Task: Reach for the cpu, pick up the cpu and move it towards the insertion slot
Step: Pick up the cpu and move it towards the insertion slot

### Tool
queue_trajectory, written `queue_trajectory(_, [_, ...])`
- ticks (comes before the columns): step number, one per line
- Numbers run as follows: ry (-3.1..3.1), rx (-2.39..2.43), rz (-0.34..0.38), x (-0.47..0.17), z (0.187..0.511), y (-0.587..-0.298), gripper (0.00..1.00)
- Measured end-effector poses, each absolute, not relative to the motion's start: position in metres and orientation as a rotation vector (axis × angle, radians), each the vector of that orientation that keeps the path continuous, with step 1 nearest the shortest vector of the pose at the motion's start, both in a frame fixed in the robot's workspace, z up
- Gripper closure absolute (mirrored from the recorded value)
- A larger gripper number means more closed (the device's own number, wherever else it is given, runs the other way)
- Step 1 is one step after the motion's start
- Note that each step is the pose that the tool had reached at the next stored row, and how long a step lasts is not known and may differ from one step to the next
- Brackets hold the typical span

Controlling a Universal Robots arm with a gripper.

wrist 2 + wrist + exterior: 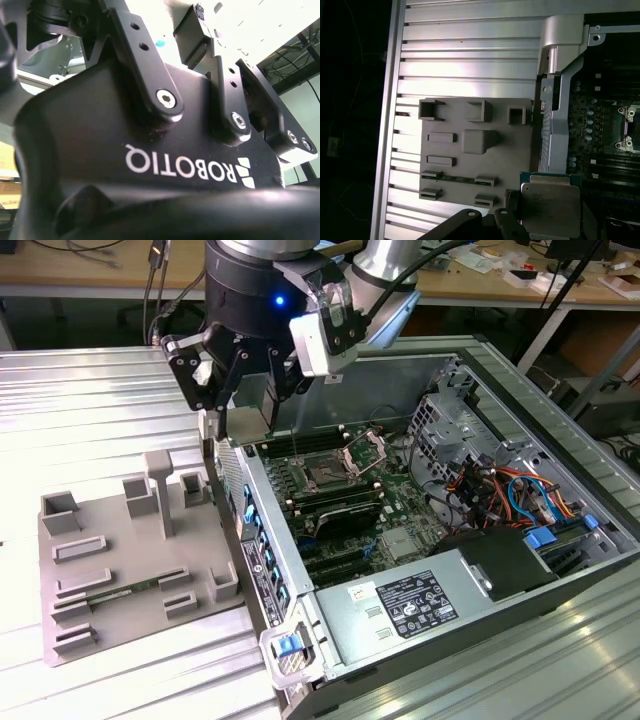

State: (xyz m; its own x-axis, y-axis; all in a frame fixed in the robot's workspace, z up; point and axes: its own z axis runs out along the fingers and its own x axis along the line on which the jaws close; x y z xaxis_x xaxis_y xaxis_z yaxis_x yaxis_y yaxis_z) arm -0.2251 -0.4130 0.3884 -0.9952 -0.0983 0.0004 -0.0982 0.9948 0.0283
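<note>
My gripper (245, 420) hangs above the near wall of the open computer case, at the exterior view's left of the motherboard. It is shut on the cpu (550, 206), a flat silvery square with a green edge that shows close up in the first wrist view beside a dark finger (510, 222). The insertion slot (325, 476) is a dark square socket on the board with its shiny retention frame (365, 450) tipped open. It lies to the exterior view's right of the gripper and lower down, and it sits at the edge of the first wrist view as the insertion slot (631, 131).
A grey fixture plate (130, 550) with plastic frames and an upright post (160, 490) lies on the ribbed metal table beside the case. Long black memory slots (340, 515), a power supply (400, 605), a drive cage (445, 425) and coloured cables (510, 490) crowd the case.
</note>
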Motion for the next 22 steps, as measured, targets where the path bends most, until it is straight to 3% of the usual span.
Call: queue_trajectory(22, [-3.136, 0.154, -0.044, -0.2174, 0.3884, -0.4130, 0.45])
